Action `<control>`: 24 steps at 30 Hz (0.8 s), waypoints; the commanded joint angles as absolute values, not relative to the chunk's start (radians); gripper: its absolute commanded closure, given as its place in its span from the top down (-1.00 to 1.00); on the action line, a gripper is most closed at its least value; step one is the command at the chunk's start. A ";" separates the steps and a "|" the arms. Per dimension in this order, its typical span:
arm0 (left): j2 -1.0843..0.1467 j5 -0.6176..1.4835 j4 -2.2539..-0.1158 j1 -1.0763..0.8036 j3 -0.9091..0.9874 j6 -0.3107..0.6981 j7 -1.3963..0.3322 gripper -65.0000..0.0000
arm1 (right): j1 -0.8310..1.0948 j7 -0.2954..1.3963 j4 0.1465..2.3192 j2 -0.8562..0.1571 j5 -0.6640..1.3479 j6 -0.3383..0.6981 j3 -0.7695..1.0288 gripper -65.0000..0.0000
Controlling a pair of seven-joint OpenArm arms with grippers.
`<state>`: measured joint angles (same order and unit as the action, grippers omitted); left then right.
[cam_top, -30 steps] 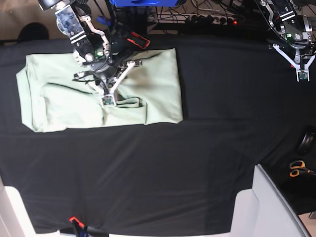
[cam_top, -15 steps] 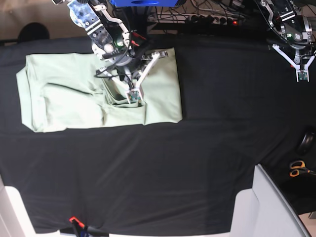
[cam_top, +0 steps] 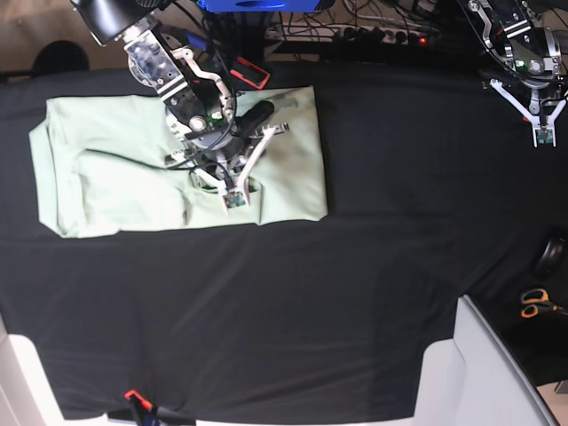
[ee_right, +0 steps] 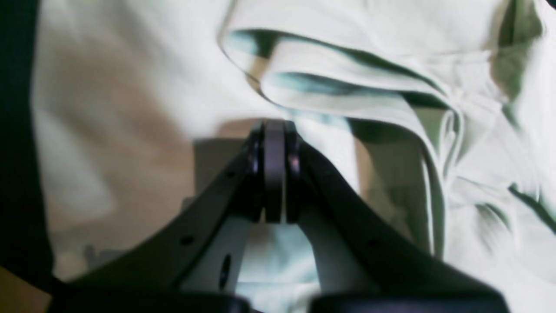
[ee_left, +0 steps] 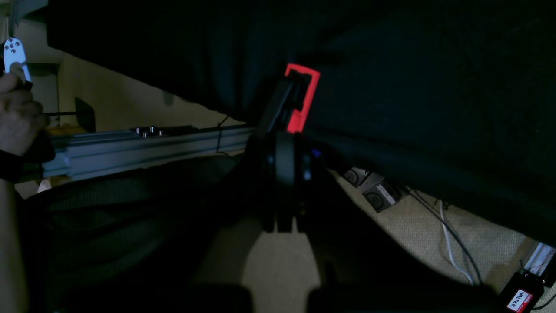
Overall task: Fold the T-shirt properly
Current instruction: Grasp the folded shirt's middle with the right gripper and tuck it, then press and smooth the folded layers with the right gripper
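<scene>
A: Where's the shirt?

B: Pale mint-green short-sleeved cotton T-shirt [cam_top: 133, 169] lies partly folded, roughly rectangular, on the far left part of the black cloth-covered table [cam_top: 355, 284].

A: Right claw?

B: Right claw [cam_top: 234, 201] is over the shirt's near right part. Jaws pressed together. In the wrist view [ee_right: 273, 174] nothing is pinched between the tips; a raised rumpled fold sits just beyond them. Contact with the fabric: can't tell.

A: Left one?

B: Left claw [cam_top: 540, 135] hangs above the table's far right corner, well apart from the shirt. Jaws fully together, holding nothing. Its wrist view [ee_left: 284, 182] shows a red-and-black clamp [ee_left: 299, 100] on the table edge.

A: Anything else?

B: Orange-handled scissors [cam_top: 535, 304] off the table's right side.
</scene>
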<state>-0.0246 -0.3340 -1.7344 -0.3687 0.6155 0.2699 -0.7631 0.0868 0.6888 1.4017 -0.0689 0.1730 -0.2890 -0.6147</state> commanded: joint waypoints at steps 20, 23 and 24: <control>-0.036 -0.344 -1.748 -0.371 0.625 0.262 -0.751 -1.00 | -0.070 0.671 1.296 -0.068 0.168 -0.291 -0.613 -1.00; -0.036 -0.344 -1.748 -0.371 0.624 0.262 -0.751 -1.00 | -0.093 0.657 1.290 -0.091 0.168 -0.251 -0.613 -1.00; -0.036 -0.344 -1.748 -0.371 0.624 0.262 -0.751 -1.00 | -0.102 0.657 1.290 -0.094 0.168 -0.240 -0.613 -1.00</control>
